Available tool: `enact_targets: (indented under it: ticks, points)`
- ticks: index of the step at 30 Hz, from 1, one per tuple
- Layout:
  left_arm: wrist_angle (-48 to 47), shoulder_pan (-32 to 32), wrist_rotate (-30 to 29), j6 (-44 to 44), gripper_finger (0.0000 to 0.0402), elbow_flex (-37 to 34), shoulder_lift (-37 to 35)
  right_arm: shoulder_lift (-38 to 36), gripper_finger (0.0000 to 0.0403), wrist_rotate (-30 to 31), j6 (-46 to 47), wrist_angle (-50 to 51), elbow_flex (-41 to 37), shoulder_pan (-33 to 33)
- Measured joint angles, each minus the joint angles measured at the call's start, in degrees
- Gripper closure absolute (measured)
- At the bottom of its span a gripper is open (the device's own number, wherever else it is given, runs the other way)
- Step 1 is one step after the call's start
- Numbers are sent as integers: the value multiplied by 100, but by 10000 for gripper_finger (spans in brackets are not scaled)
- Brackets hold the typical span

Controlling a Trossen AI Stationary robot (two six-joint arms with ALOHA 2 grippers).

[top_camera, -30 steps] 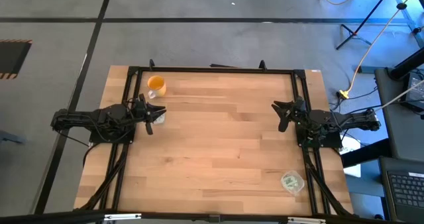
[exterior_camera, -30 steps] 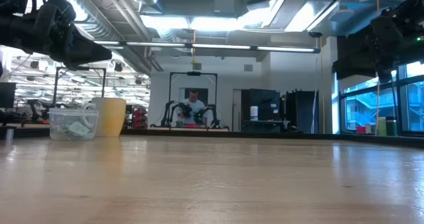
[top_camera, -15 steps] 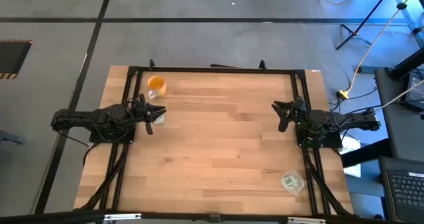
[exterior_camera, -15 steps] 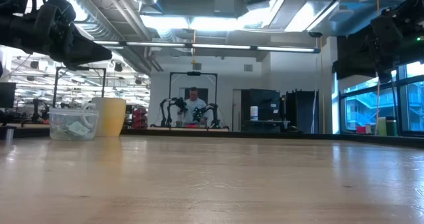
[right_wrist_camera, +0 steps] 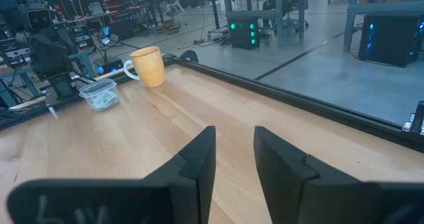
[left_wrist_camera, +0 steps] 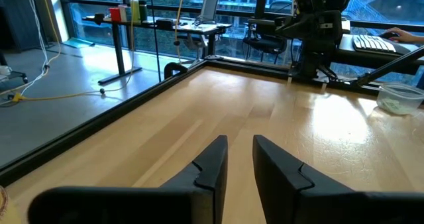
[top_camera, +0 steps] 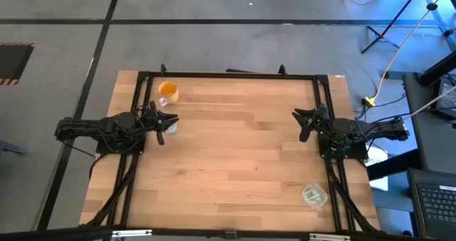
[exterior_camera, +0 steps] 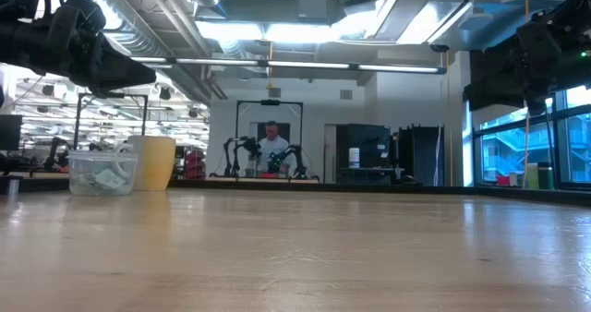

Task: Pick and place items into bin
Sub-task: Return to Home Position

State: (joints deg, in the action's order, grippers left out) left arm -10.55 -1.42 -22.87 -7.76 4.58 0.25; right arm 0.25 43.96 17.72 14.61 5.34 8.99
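Note:
Light green packets lie inside two clear tubs. One tub (top_camera: 172, 127) stands on the table by the orange cup (top_camera: 168, 92), just under my left gripper (top_camera: 169, 129), and shows in the low view (exterior_camera: 102, 174) and the right wrist view (right_wrist_camera: 99, 95). The other tub (top_camera: 313, 195) stands near the table's near right corner and also shows in the left wrist view (left_wrist_camera: 399, 98). My left gripper (left_wrist_camera: 240, 141) hovers open and empty above the table's left side. My right gripper (top_camera: 298, 125) hovers open and empty at the right side (right_wrist_camera: 235, 131).
A black frame rail (top_camera: 228, 75) runs around the wooden table top (top_camera: 235, 155). Bare wood lies between the two arms. Beyond the far edge is a room where a person (exterior_camera: 271, 150) stands at another robot station.

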Motion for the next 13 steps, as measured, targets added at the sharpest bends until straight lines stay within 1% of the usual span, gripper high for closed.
enact_targets:
  ticks: [13]
  points:
    - [1,-1,0,0,336,0,0,0,297,0,0,0,0,1]
